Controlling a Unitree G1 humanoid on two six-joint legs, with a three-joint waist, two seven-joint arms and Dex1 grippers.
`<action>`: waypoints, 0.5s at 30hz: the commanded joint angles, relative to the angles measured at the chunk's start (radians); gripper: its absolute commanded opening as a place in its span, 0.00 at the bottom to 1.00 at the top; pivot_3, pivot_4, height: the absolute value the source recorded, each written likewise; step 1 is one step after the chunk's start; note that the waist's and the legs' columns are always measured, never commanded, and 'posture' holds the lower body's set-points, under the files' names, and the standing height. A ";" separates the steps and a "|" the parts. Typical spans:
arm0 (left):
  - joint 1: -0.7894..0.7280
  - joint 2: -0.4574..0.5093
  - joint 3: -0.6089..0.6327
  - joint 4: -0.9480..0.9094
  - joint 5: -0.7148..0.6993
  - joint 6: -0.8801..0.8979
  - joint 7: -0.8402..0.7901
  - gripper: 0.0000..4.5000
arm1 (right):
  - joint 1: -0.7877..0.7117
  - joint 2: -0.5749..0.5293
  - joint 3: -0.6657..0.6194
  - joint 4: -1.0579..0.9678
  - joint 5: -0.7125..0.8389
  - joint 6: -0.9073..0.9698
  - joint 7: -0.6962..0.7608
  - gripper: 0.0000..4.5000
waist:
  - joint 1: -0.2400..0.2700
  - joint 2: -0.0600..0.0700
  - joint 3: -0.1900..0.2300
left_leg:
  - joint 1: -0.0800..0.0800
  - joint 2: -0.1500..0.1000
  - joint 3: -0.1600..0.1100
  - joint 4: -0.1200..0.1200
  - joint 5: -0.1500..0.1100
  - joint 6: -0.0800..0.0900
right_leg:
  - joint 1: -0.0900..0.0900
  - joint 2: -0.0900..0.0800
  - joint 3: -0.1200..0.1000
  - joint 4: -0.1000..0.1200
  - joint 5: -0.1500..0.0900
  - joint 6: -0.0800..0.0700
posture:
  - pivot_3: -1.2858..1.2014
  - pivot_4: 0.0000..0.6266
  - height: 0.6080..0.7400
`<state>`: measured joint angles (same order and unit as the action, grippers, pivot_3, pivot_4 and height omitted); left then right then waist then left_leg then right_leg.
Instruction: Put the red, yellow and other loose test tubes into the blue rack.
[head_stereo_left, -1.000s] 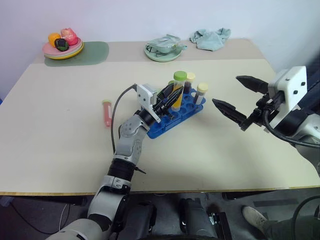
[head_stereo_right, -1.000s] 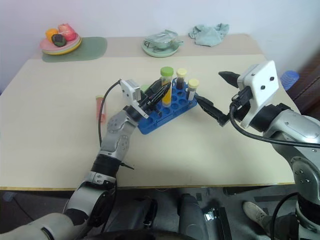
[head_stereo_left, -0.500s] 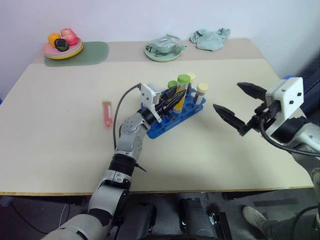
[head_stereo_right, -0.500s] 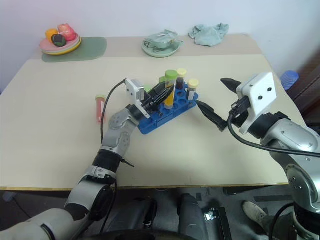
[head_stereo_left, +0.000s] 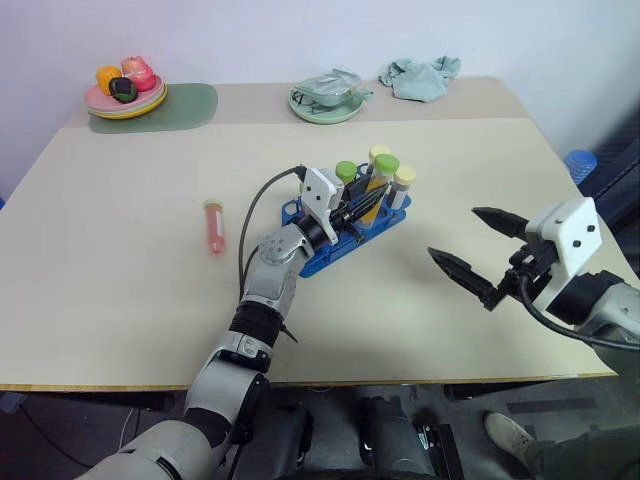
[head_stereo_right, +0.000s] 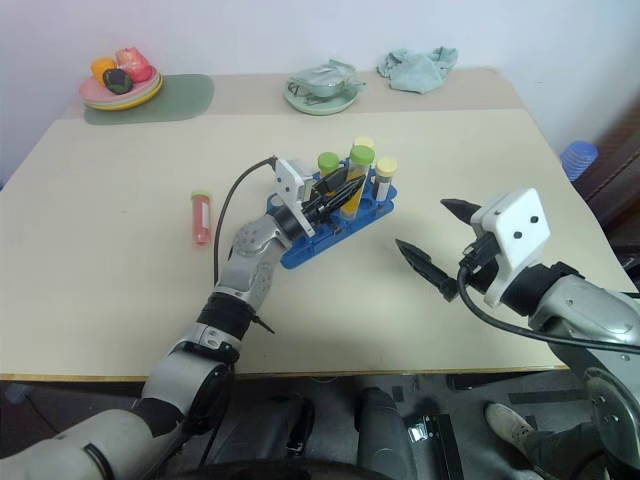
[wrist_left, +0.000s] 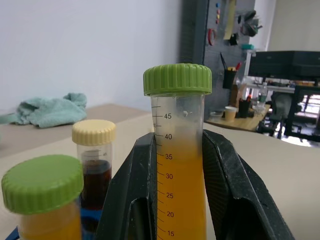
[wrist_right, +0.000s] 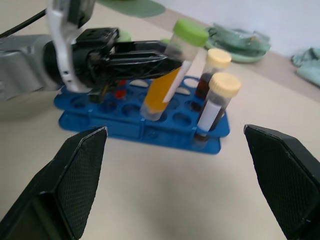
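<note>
The left wrist view's edge crops the yellow tube (wrist_left: 179, 165).

- The rack (head_stereo_left: 345, 235) stands near the middle of the worktop (head_stereo_left: 120, 270).
- One loose tube (head_stereo_left: 213, 226) lies flat on the worktop, well to the rack's left.
- Several capped tubes (head_stereo_left: 402, 186) stand in the rack's far right end.
- A plate (head_stereo_left: 125, 103) sits at the far left; a bowl (head_stereo_left: 325, 103) and cloth (head_stereo_left: 420, 76) lie behind the rack.
</note>
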<state>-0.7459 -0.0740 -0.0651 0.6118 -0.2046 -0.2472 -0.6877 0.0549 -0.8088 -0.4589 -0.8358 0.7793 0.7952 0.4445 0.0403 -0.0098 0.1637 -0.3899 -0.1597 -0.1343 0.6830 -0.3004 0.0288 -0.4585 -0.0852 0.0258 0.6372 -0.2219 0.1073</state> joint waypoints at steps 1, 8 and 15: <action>-0.034 -0.006 0.000 0.013 0.010 -0.027 0.011 0.15 | 0.021 -0.017 -0.070 -0.051 0.038 0.016 -0.009 1.00 | 0.000 0.000 0.000 | 0.000 0.000 0.000 0.000 0.000 0.000 | 0.000 0.000 0.000 0.000 0.000 0.000 | 0.52 0.24 1.00; -0.061 0.016 0.003 0.080 0.051 -0.056 0.059 0.15 | 0.151 -0.018 -0.184 -0.069 0.063 0.019 0.042 1.00 | 0.000 0.000 0.000 | 0.000 0.000 0.000 0.000 0.000 0.000 | 0.000 0.000 0.000 0.000 0.000 0.000 | 0.52 0.24 1.00; -0.058 0.012 -0.002 0.086 0.056 -0.058 0.059 0.15 | 0.223 -0.026 -0.255 -0.078 0.080 0.013 0.070 1.00 | -0.002 0.000 0.000 | 0.001 0.000 0.000 0.000 0.000 0.000 | 0.001 0.000 0.000 0.000 0.000 0.001 | 0.52 0.24 1.00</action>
<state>-0.7915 -0.0616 -0.0648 0.7045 -0.1596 -0.2944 -0.6361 0.2740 -0.8179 -0.6701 -0.8807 0.8485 0.8247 0.5069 0.0387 -0.0099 0.1634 -0.3892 -0.1596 -0.1340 0.6831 -0.3005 0.0290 -0.4578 -0.0848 0.0262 0.6373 -0.2215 0.1079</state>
